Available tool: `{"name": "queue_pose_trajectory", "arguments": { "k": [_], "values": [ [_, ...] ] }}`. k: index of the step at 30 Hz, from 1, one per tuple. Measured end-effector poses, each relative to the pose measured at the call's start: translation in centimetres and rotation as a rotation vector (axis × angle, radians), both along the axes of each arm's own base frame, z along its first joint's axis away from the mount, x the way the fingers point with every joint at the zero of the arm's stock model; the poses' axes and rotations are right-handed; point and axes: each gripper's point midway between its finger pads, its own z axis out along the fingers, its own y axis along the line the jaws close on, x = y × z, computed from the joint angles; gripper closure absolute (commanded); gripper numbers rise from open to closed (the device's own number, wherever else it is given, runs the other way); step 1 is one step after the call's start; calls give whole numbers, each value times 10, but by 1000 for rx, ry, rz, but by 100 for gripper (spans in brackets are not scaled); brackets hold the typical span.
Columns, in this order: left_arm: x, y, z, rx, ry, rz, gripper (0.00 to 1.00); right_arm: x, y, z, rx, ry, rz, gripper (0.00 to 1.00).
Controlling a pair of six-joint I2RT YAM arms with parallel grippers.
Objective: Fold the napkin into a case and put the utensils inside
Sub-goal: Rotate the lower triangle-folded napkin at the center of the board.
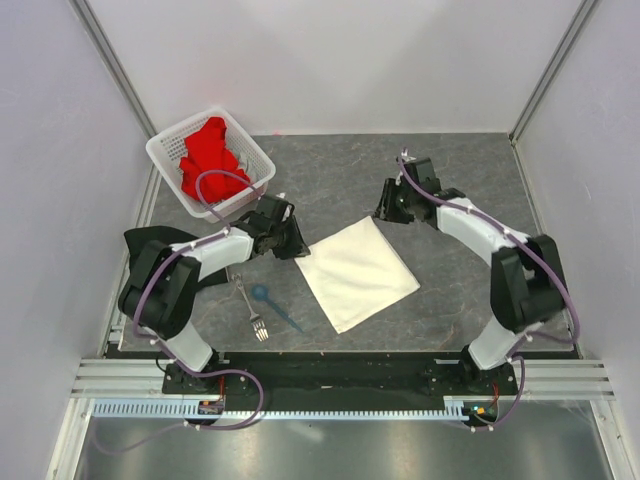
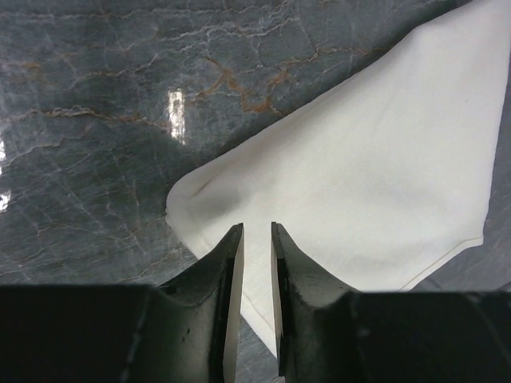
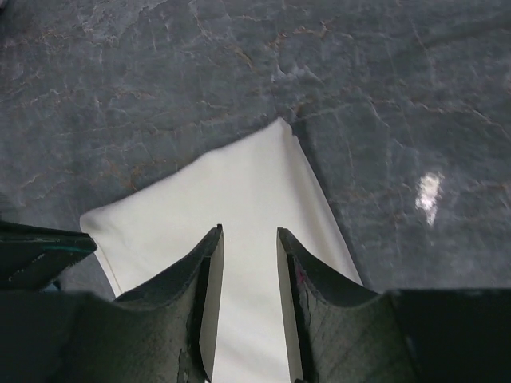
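The cream-white napkin lies folded flat as a rough square in the middle of the table. My left gripper hovers at its left corner, jaws narrowly open with nothing between them; the napkin shows below the left gripper. My right gripper is above the far corner, open and empty, and the napkin spreads under the right gripper. The utensils lie left of the napkin: a silver fork and a blue spoon, side by side.
A white perforated basket holding a red cloth stands at the back left. A black cloth lies by the left wall behind the left arm. White walls enclose the table on three sides.
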Motion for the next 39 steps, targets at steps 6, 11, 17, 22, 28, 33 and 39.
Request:
{"name": "queue_pose_trajectory", "arguments": {
  "k": [6,11,17,22,28,33,39],
  "values": [
    [8,1,-9,15,16,3,74,36,23,-24,27,42,31,68],
    [6,4,-19,31,38,0,74,42,30,-43,38,81,38,69],
    [5,5,-20,35,41,-3,74,43,29,-70,19,125,32,71],
    [6,6,-22,41,41,-5,74,50,28,-84,-4,131,29,72],
    [8,6,-23,43,27,-14,73,64,24,-82,-55,85,35,70],
    [6,6,-13,34,17,-19,64,63,19,-78,-118,84,31,50],
    [4,9,57,-31,-118,-19,59,33,8,-30,-316,35,32,35]
  ]
}}
